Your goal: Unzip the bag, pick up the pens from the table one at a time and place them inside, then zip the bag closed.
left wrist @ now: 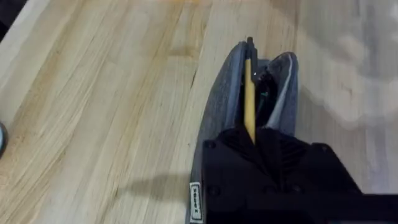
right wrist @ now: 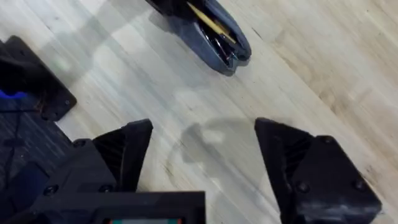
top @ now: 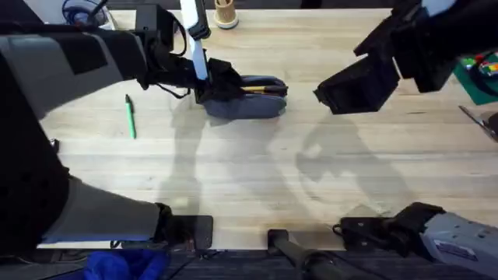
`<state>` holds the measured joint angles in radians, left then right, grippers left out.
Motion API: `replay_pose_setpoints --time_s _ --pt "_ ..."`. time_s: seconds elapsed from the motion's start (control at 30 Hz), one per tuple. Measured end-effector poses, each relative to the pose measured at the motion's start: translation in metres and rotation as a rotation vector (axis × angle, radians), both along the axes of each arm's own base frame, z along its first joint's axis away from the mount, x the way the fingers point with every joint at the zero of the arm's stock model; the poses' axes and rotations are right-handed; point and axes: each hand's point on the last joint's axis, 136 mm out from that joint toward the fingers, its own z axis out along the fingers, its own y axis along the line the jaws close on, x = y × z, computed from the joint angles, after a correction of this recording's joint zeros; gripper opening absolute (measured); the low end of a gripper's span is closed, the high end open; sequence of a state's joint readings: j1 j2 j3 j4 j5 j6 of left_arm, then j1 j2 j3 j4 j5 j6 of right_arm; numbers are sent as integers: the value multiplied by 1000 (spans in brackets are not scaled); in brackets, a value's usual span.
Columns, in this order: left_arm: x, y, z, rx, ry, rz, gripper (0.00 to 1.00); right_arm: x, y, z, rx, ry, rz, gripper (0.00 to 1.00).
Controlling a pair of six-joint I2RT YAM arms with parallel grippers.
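From overhead, the bag [top: 247,99] lies on the pale table [top: 257,179], a little left of the middle and toward the far side, its zip open along the top. The yellow pen [top: 263,90] sits in the opening, its dark end pointing toward the right end of the bag. The left pincer [top: 212,87] is down at the bag's left end, right on the pen; a white strip runs along the arm above it, with no readable writing. The green pen [top: 131,116] lies by itself on the table well to the left of the bag, apart from both pincers. The right pincer [top: 354,87] hangs above the table to the right of the bag, clear of it, fingers spread and holding nothing. A white label shows on the right arm's base at the lower right; its print is too small to read.

In the left wrist view, the left pincer [left wrist: 252,140] is clenched on the yellow pen [left wrist: 249,93], which runs lengthwise inside the open bag [left wrist: 217,118], between its two parted fabric lips. A small white tag on the bag's side carries writing too blurred to read.

In the right wrist view, the right pincer [right wrist: 202,146] is released, its two black fingers wide apart over bare table [right wrist: 323,56]. The bag [right wrist: 211,37] lies well beyond them, open, with the yellow pen [right wrist: 211,23] slanting inside it.
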<state>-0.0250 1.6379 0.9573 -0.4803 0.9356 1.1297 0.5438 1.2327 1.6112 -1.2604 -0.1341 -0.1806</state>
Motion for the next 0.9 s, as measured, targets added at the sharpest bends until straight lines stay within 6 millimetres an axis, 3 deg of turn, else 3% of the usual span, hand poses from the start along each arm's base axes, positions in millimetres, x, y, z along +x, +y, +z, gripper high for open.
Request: replay_pose_setpoints --time_s 0.5,0.57,0.6,0.73,0.77,0.9 --pt "4 7 -10 70 20 46 59 1 0 -2 -4 7 0 997" --pt "5 8 -11 76 20 49 163 0 0 -2 -6 10 0 997" --pt "5 8 -11 80 20 51 264 0 0 -3 -8 12 0 997" --pt "6 10 -13 95 20 57 859 -2 -5 -6 -32 21 -10 998" --pt "6 11 -14 98 24 61 954 -2 -6 -6 -36 21 -13 997" --pt "6 11 -14 101 25 62 992 -1 -8 -7 -46 16 -21 997"
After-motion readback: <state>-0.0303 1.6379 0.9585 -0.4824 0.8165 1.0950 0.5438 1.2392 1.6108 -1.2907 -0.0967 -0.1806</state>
